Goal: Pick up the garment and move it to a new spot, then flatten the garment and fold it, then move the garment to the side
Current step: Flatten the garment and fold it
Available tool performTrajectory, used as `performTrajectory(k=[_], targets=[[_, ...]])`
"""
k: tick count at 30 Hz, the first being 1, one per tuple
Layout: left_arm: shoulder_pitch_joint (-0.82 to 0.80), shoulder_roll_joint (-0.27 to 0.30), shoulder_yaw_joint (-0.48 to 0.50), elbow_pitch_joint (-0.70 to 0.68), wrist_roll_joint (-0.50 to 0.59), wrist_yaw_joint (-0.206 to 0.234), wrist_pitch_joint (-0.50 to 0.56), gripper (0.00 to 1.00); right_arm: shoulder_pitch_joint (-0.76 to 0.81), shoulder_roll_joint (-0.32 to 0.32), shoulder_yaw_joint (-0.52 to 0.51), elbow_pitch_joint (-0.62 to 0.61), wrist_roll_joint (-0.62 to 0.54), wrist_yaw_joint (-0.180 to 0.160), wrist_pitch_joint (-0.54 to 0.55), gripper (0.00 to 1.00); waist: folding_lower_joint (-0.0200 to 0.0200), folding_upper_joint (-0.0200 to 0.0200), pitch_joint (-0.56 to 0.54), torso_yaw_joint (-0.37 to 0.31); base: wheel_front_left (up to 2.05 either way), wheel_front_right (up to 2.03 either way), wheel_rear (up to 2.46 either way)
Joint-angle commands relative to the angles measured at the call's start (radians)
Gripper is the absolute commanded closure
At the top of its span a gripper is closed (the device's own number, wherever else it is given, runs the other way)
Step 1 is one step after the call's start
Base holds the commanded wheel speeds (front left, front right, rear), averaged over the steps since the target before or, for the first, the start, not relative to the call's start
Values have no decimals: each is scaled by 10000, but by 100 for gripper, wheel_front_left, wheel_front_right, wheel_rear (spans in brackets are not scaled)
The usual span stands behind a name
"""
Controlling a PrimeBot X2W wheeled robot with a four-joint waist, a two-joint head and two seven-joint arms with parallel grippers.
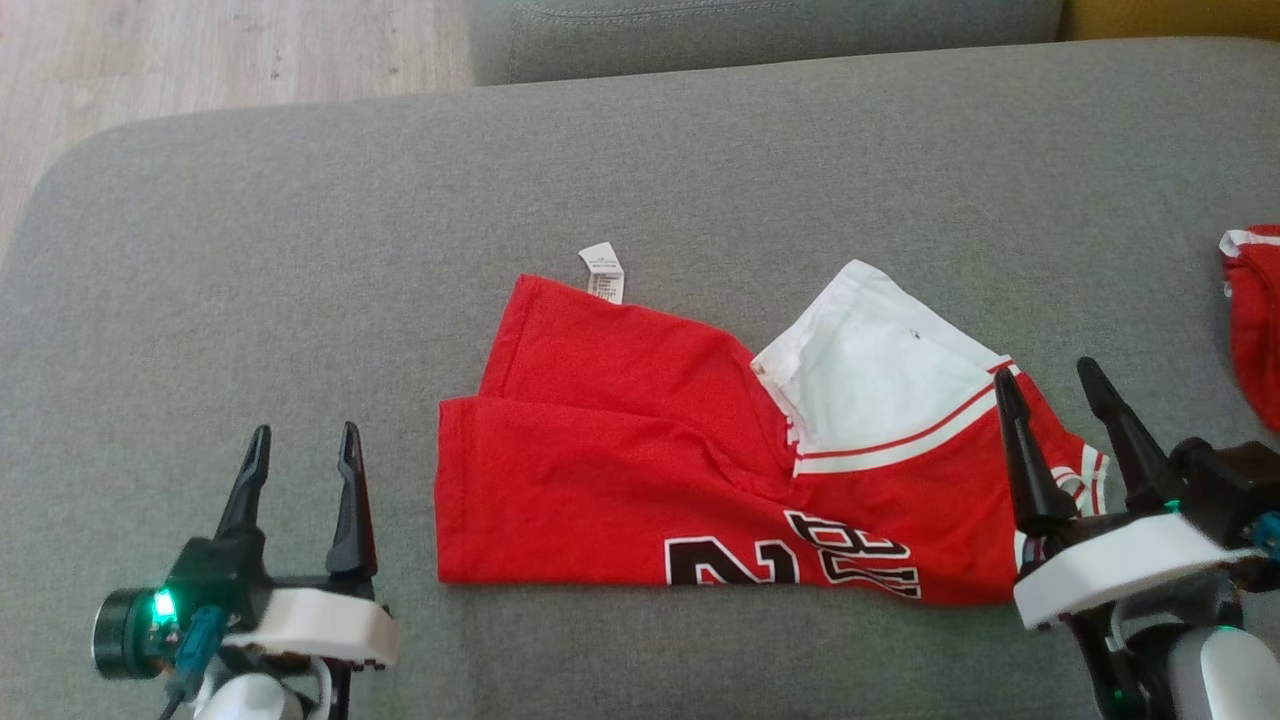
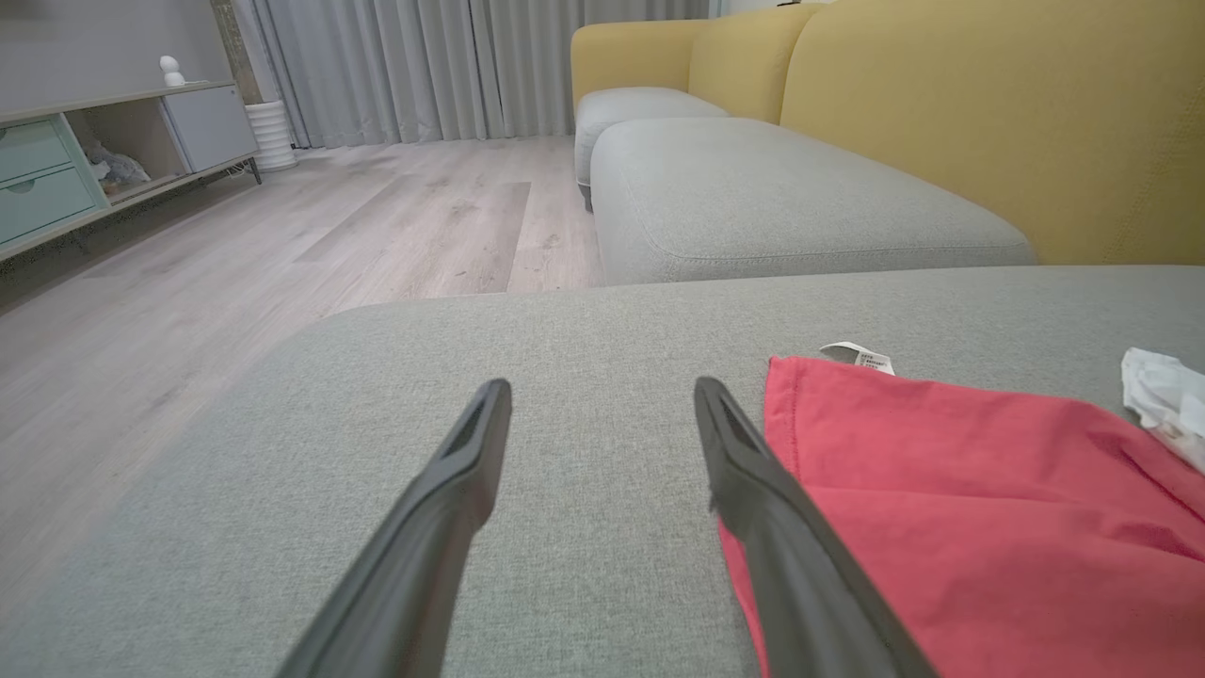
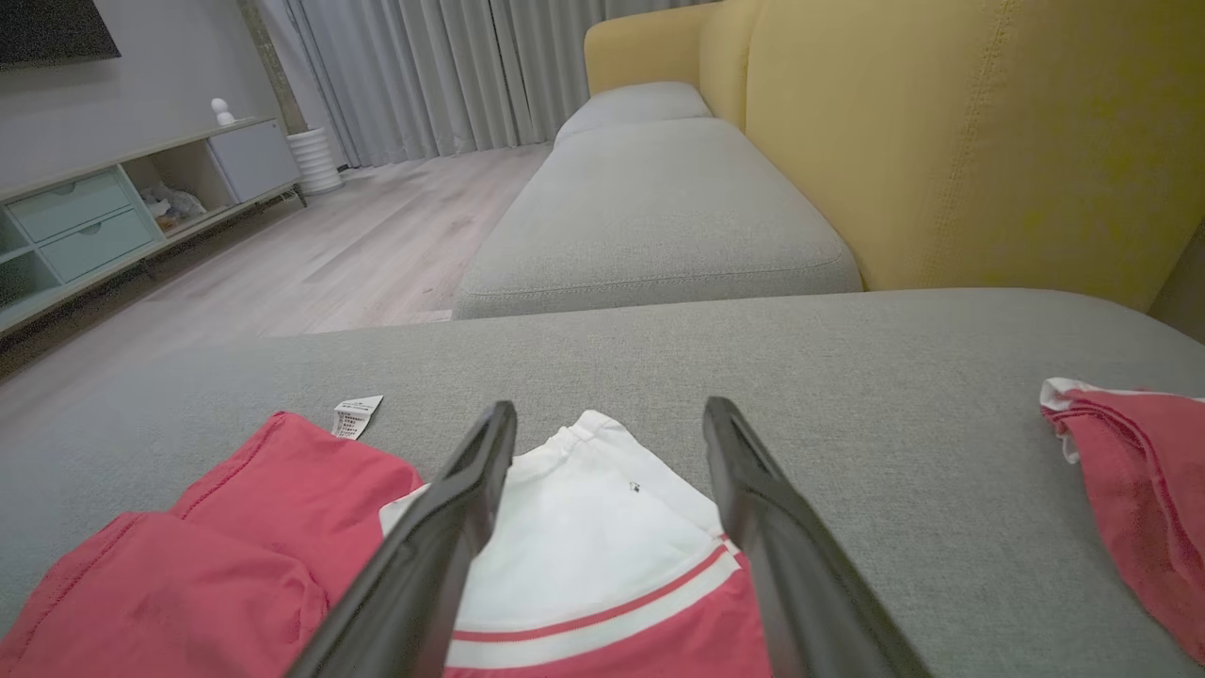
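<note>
Lying garment: red cloth jersey with white trim (image 1: pixel 620 470); I see it folded on the grey fabric sofa cushion (image 1: pixel 300 250); white tag (image 1: pixel 603 272) sticking out
Left claw (image 1: pixel 305 430): spread wide, empty; beside jersey's left edge
Right claw (image 1: pixel 1046 370): spread wide, empty; over jersey's white-trimmed end
Extra: second red cloth (image 1: pixel 1255 320), far right

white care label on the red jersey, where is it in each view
Head view: small white care label sticks out past the red jersey's far edge, centre-left.
Left wrist view: label right of centre, at the jersey's far corner.
Right wrist view: label left of centre, at that corner.
Shared landmark: the jersey's white lining patch, to the label's right.
</note>
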Motion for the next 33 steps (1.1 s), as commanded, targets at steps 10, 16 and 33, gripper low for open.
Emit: performTrajectory(k=[10, 16, 33], targets=[[-636, 160, 181, -338, -2, -13, -3, 0, -929, -1040, 422, 1067, 678, -7, 568, 0, 0, 0, 450, 272, 0, 0, 0], [-1327, -138, -113, -227, 194, -129, -67, 0, -2464, -2034, 1344, 2717, 1401, -7, 707, 0, 0, 0, 1315, 829, 0, 0, 0], [-2235, -774, -341, 962, 165, -505, -645, 0, -5260, -3530, 4169, 5743, 3234, -7, 1188, 100, 0, 0, 1909, 1452, 0, 0, 0]])
